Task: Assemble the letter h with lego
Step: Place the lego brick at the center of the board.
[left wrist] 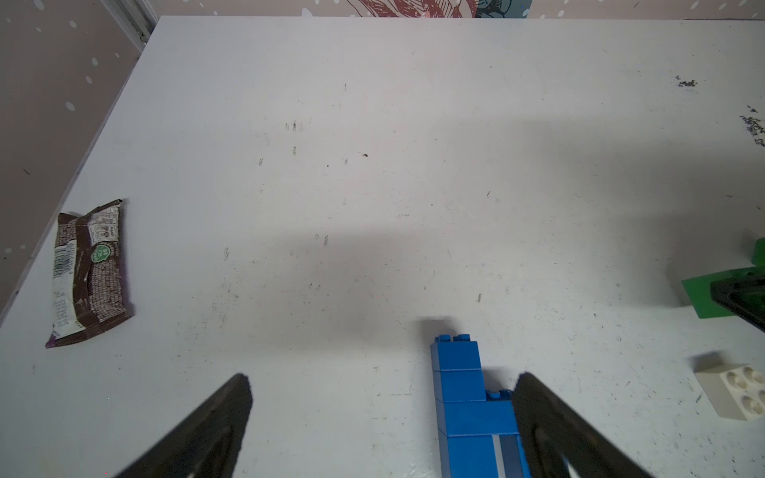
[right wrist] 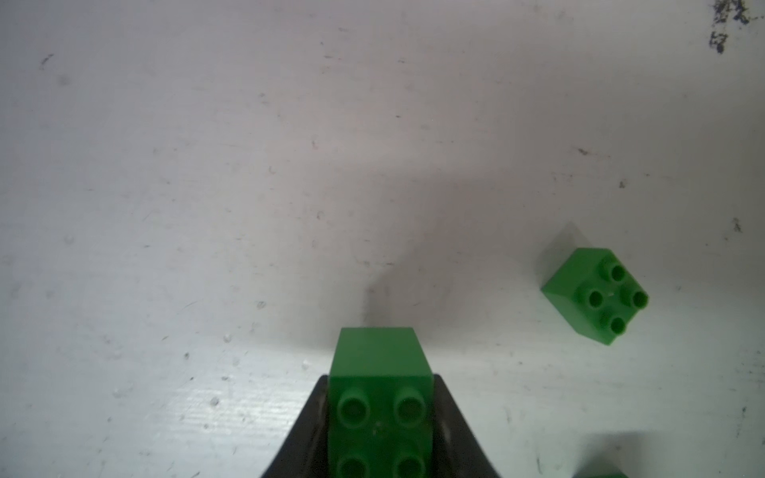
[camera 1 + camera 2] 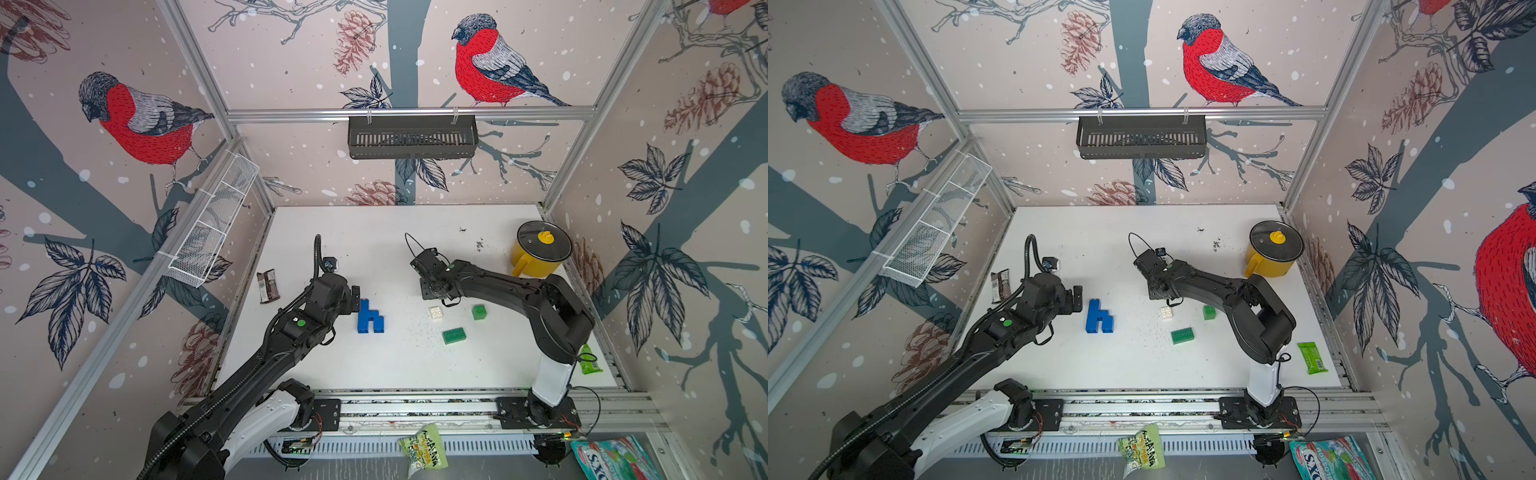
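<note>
Several blue lego bricks joined into an h shape (image 3: 370, 318) (image 3: 1098, 318) lie flat on the white table. My left gripper (image 3: 355, 299) (image 1: 383, 397) is open just left of the h's tall stroke. In the left wrist view the blue h (image 1: 463, 397) lies partly hidden behind the right finger (image 1: 542, 418). My right gripper (image 3: 436, 292) (image 2: 381, 378) is shut on a green lego cube (image 2: 381, 405), studs facing the camera. That cube is hidden under the wrist in both top views. A white brick (image 3: 435, 313), a loose green cube (image 3: 479, 311) (image 2: 596, 296) and a long green brick (image 3: 454, 335) lie nearby.
A yellow pot (image 3: 540, 253) with a dark lid stands at the back right. A brown snack bar (image 3: 266, 286) (image 1: 89, 273) lies by the left wall, and a green wrapper (image 3: 589, 359) lies at the right edge. Dark crumbs (image 3: 480, 245) dot the table behind the right arm.
</note>
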Available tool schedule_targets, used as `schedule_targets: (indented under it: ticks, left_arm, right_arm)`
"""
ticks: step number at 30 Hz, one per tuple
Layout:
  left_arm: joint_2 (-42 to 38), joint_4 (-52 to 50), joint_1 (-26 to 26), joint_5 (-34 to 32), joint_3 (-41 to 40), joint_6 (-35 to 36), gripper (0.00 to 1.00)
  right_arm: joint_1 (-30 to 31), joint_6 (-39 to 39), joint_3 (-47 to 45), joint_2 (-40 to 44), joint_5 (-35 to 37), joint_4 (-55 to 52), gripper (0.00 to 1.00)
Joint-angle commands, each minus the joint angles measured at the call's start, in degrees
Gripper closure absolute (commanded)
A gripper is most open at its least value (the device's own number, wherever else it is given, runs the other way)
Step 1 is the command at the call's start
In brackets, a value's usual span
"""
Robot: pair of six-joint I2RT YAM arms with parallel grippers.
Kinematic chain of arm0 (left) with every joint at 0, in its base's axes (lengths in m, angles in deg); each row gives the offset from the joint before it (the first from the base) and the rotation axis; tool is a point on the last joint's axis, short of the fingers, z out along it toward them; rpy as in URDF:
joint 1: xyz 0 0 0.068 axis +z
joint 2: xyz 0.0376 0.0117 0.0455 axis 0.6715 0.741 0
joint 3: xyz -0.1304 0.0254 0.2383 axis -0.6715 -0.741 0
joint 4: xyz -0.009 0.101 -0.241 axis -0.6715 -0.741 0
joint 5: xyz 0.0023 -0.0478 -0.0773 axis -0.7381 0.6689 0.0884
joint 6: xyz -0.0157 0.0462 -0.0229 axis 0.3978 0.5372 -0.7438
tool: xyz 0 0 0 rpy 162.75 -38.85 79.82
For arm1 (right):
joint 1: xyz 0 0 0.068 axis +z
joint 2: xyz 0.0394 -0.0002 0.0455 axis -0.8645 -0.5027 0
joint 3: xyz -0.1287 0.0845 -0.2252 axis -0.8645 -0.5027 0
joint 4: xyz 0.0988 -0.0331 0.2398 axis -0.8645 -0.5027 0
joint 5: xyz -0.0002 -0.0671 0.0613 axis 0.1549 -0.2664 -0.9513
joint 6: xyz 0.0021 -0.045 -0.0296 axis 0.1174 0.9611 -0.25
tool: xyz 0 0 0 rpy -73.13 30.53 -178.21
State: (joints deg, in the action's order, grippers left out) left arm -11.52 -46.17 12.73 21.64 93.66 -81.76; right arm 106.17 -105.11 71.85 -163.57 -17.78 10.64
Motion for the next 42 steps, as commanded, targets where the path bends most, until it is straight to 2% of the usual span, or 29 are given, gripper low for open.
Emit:
schedule_targets:
  ticks: [1, 14, 26, 33, 39, 42]
  left_arm:
    - [0.16, 0.18, 0.27, -0.14, 0.6, -0.61, 0.02]
    - [-0.12, -0.15, 0.28, 0.28, 0.76, -0.97, 0.02]
    - [-0.15, -0.24, 0.41, 0.8, 0.92, -1.07, 0.02]
    - [0.03, -0.31, 0.42, 0.89, 0.96, -1.02, 0.02]
    - [0.31, -0.36, 0.45, 0.79, 0.99, -1.02, 0.02]
    - [0.47, -0.37, 0.58, 0.78, 1.04, -1.06, 0.01]
  right_arm:
    - [1.43, -4.63, -0.59, 1.57, 0.11, -0.14, 0.81]
    - [4.61, -11.39, 0.16, -1.0, -0.51, -0.02, 0.83]
    - [5.28, -14.33, 0.89, -3.18, 0.11, -1.94, 0.8]
    - [5.48, -14.5, 1.78, -4.33, 0.63, -3.13, 0.72]
    - [5.54, -14.31, 2.39, -4.28, 0.59, -3.79, 0.48]
    - [5.56, -13.9, 2.74, -3.94, -0.23, -3.69, 0.39]
